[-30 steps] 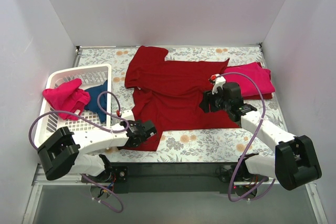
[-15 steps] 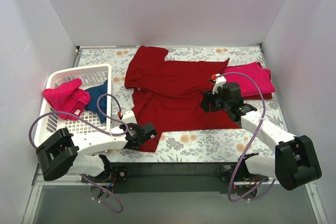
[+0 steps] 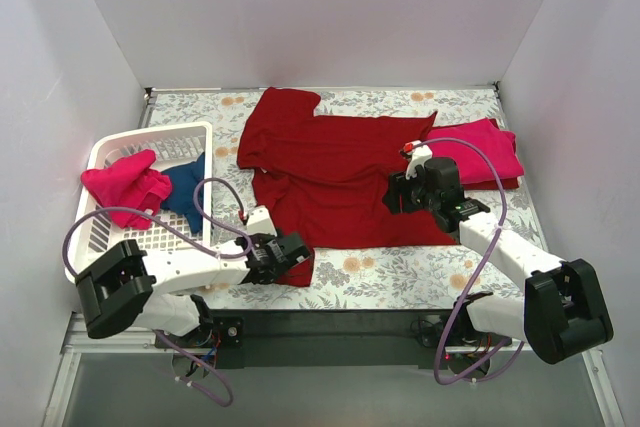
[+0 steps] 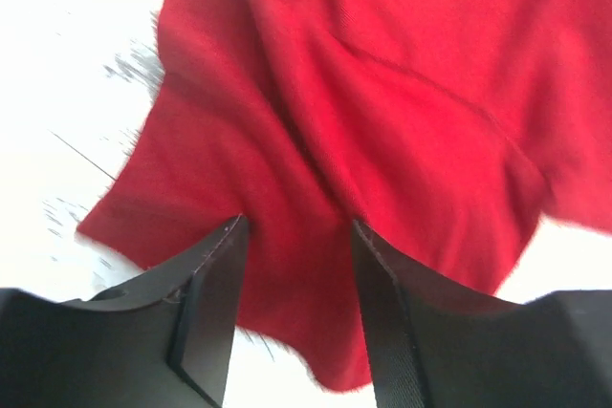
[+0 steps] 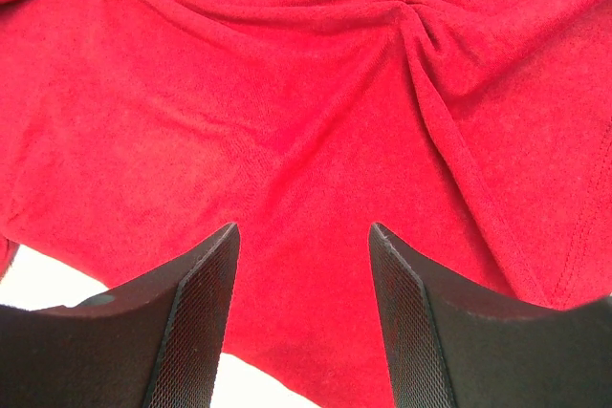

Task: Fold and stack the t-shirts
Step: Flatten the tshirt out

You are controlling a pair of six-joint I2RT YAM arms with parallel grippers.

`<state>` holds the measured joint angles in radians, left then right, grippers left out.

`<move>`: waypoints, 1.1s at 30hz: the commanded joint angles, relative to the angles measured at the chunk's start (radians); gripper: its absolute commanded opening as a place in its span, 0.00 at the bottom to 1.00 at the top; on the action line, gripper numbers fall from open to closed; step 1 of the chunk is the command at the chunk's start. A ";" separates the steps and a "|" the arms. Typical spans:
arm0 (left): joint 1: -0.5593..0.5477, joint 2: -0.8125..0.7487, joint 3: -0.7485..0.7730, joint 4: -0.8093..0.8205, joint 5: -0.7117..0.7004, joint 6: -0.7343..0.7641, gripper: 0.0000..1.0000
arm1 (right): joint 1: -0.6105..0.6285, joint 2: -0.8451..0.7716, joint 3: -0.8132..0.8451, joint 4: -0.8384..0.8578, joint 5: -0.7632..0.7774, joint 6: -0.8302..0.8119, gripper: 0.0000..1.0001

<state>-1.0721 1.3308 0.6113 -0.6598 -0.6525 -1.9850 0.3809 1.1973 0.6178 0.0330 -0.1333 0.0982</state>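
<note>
A large dark red t-shirt (image 3: 330,167) lies spread flat on the table's middle. My left gripper (image 3: 295,255) is at its near left corner. In the left wrist view it (image 4: 296,226) is open, its fingers either side of a fold of the red cloth (image 4: 382,93) by the hem. My right gripper (image 3: 396,193) is over the shirt's right side. In the right wrist view it (image 5: 304,228) is open and empty just above the cloth (image 5: 287,93). A folded bright pinkish-red t-shirt (image 3: 480,155) lies at the right. Another pinkish-red t-shirt (image 3: 125,185) and a navy one (image 3: 183,187) lie in the basket.
A white slatted basket (image 3: 110,142) stands at the left edge of the flowered table (image 3: 380,272). White walls close in the back and both sides. The arms' purple cables loop over the basket's near side and the right front.
My left gripper has slid right along the shirt's near left corner. My right gripper has barely moved. That corner has shifted a little to the right; the other shirts lie as before.
</note>
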 commanded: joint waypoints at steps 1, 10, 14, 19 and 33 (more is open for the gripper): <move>-0.034 -0.099 -0.004 0.033 0.093 -0.069 0.47 | -0.002 -0.025 -0.006 0.034 0.003 -0.012 0.52; -0.052 -0.194 0.008 -0.369 -0.002 -0.322 0.63 | -0.002 -0.031 -0.010 0.034 -0.014 -0.011 0.52; -0.052 -0.153 0.015 -0.495 0.001 -0.417 0.63 | -0.004 -0.025 -0.009 0.034 -0.028 -0.011 0.52; -0.052 -0.162 -0.028 -0.492 -0.007 -0.457 0.62 | -0.004 -0.011 -0.009 0.036 -0.046 -0.008 0.52; -0.052 -0.214 -0.137 -0.173 -0.022 -0.347 0.56 | -0.002 -0.016 -0.010 0.034 -0.038 -0.009 0.52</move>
<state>-1.1213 1.1236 0.5064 -0.9813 -0.6609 -1.9888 0.3809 1.1873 0.6102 0.0326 -0.1642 0.0982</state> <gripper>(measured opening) 0.560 0.520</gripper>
